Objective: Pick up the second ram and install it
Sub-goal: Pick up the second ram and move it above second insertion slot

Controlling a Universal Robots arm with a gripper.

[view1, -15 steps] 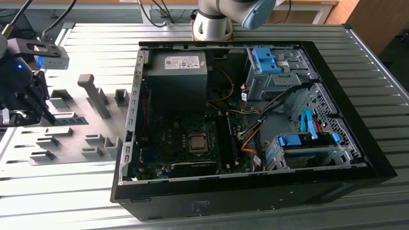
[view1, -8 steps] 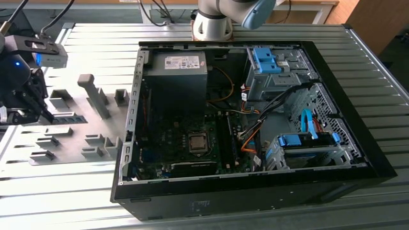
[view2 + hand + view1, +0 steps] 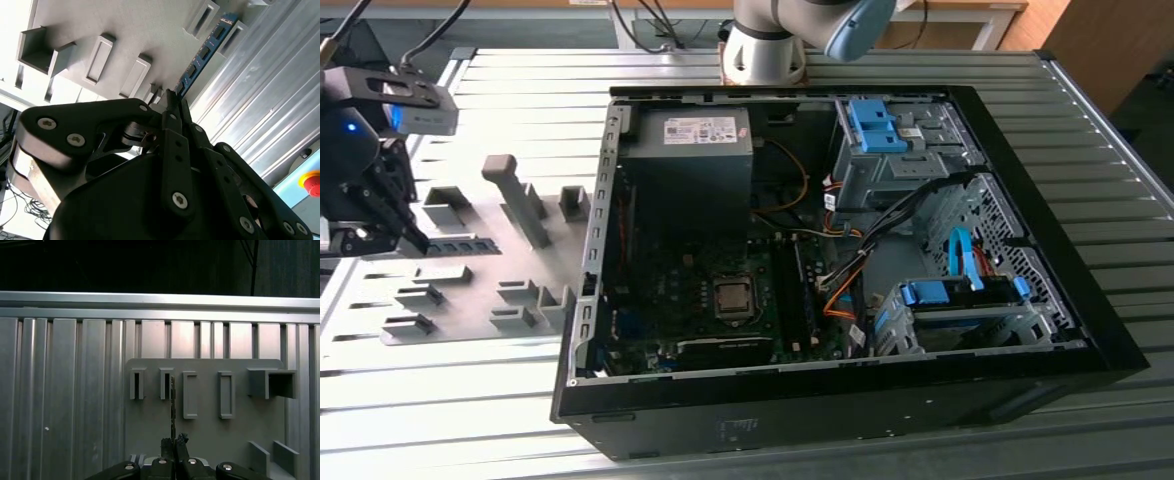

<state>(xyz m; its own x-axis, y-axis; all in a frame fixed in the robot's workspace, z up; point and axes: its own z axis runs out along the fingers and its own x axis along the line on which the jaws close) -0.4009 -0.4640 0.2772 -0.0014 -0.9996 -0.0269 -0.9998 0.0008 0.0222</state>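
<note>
The pick-up half of the job is in hand, and nothing has gone near the computer yet. The claw (image 3: 403, 242) hangs low over the grey holder plate (image 3: 467, 300) at the exterior view's left, well apart from the open computer case (image 3: 854, 395) that sits on the ribbed metal desk (image 3: 440, 410).

The second ram (image 3: 202, 52) runs out from the claw's tips as a thin bluish stick, edge up, with its far end between the grey holder blocks (image 3: 100, 57). In the first wrist view it shows as a dark thin line, straight ahead of the claw and just beside one of the slotted blocks.

The two fingers (image 3: 181, 440) are drawn together on the near end of the stick, so I judge it clamped, though only at that end. Whether the stick rests in its holder or has come clear of it, I cannot tell.

With so short a hold on so long a board, I'd say the move to the motherboard (image 3: 707, 290) calls for a straight, level lift out of the blocks, and then lining the stick's edge up squarely with one of the long black slots (image 3: 790, 290).
</note>
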